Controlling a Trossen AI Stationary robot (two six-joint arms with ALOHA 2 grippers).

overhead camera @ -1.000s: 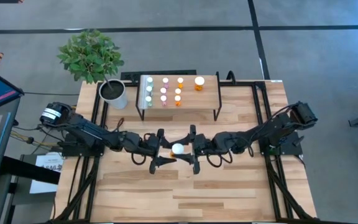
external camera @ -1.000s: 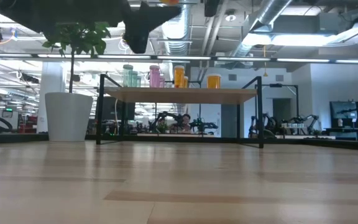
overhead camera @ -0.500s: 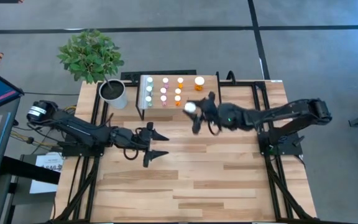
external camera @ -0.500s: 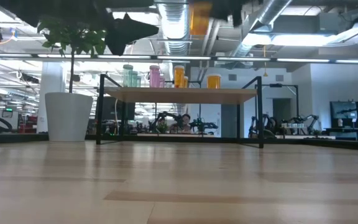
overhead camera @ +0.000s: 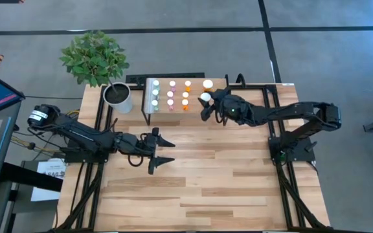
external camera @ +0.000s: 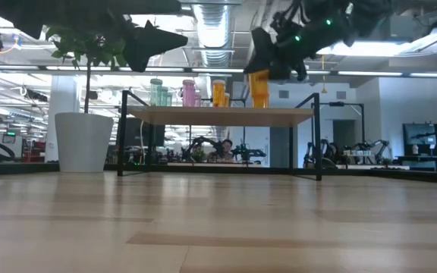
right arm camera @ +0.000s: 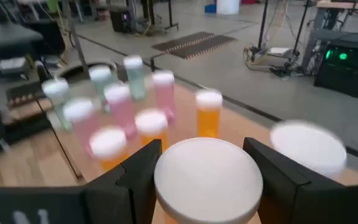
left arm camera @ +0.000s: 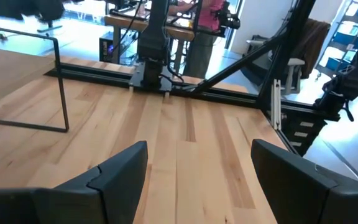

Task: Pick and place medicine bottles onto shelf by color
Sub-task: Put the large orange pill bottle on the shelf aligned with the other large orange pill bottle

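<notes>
right pincer point(overhead camera: 207, 103): grips orange bottle point(right arm camera: 207, 180) | shelf point(overhead camera: 217, 103) | labels unreadable

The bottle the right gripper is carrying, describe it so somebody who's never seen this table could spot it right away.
Find the low wooden shelf on black legs at the table's far edge, beside the potted plant. At its right end, the right gripper holds a large orange bottle with a white cap over the board. Unlike the other bottles standing in rows, it is clamped between dark fingers.

Bottles point(overhead camera: 171, 94) stand in rows on the shelf point(overhead camera: 216, 107); plant pot point(overhead camera: 118, 97) left of it.
</notes>
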